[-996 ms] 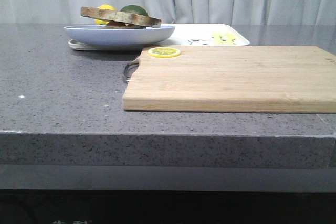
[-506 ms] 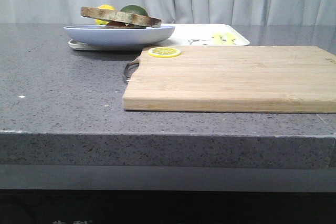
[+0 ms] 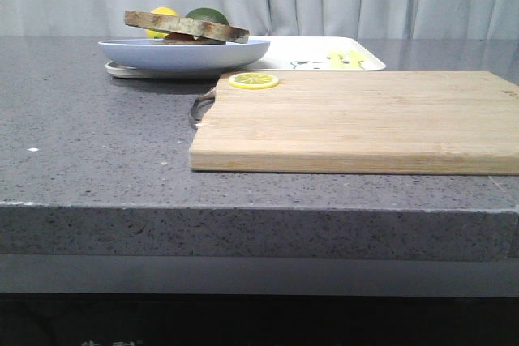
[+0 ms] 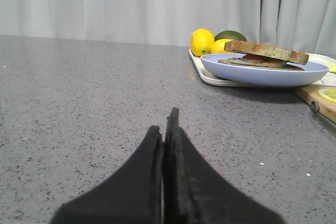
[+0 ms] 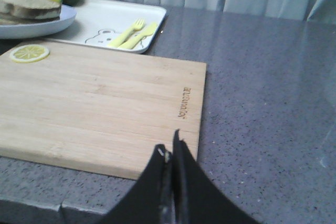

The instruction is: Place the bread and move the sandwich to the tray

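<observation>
I'm looking across a grey speckled counter (image 3: pixel 97 143) that fills most of the front view. On it, to my right, lies a pale wooden cutting board (image 3: pixel 365 123), bare but for a lemon slice (image 3: pixel 254 80) at its far left corner. Behind the board sits the tray (image 3: pixel 320 53), shallow and white, with a small cartoon drawing and yellow things near its front edge; from the right wrist camera those things read as a plastic fork and spoon. The round light-blue plate (image 3: pixel 185 53) rests on the left end of the tray, its rim overhanging the tray's front edge. On the plate is the sandwich (image 3: pixel 186 27): a thick brown-crusted top slice with a pale greenish-tan crumb, tilted over flatter layers, with a bit of red showing between them in the left wrist view. I can't make out any egg from here. Behind the plate I see three lemons (image 4: pixel 202 42) and a dark green fruit (image 4: pixel 231 35).

The left gripper (image 4: pixel 166 129) hovers low over bare counter, well short of the plate, its two dark fingers pressed together. The right gripper (image 5: pixel 170 150) is likewise closed on nothing, sitting over the near right corner of the board.

Against the front pictures from a second and half a second ago, I find nothing changed: plate, sandwich, tray, board and lemon slice sit exactly where they were.
</observation>
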### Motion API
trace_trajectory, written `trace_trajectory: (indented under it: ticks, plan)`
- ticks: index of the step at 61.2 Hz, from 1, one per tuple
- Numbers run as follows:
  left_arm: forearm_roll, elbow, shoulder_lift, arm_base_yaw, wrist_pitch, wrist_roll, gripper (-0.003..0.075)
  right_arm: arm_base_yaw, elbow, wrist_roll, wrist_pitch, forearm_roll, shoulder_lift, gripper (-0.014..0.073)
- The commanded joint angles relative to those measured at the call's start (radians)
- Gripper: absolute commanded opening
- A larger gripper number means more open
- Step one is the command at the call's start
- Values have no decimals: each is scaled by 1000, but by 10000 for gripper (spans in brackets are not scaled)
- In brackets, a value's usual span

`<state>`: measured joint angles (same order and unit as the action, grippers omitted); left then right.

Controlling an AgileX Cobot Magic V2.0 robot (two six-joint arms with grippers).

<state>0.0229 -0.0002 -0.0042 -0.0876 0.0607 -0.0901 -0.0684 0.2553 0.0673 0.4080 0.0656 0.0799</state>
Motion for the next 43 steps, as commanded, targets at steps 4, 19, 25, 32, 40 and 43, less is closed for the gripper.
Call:
trace_trajectory:
  ticks: [4,19,25,32,40,43]
  plan:
    - [0,7,-20,1,-84,-11,-18,36,-128,4,-279,17,-83,-118]
    - [0,7,-20,1,-84,-11,-18,45,-277,4,-445,17,-112,-118]
    - [0,7,-20,1,-84,-11,-18,45,-279,4,-446,17,-112,-118]
    - [0,7,-20,1,-84,-11,-18,45,-279,4,-447,17,-112,-118]
    - [0,7,-20,1,-84,-11,-18,45,-279,4,-447,16,-112,-118]
    - [0,7,-20,1,-84,-11,-18,45,-279,4,-447,16,-112,-118]
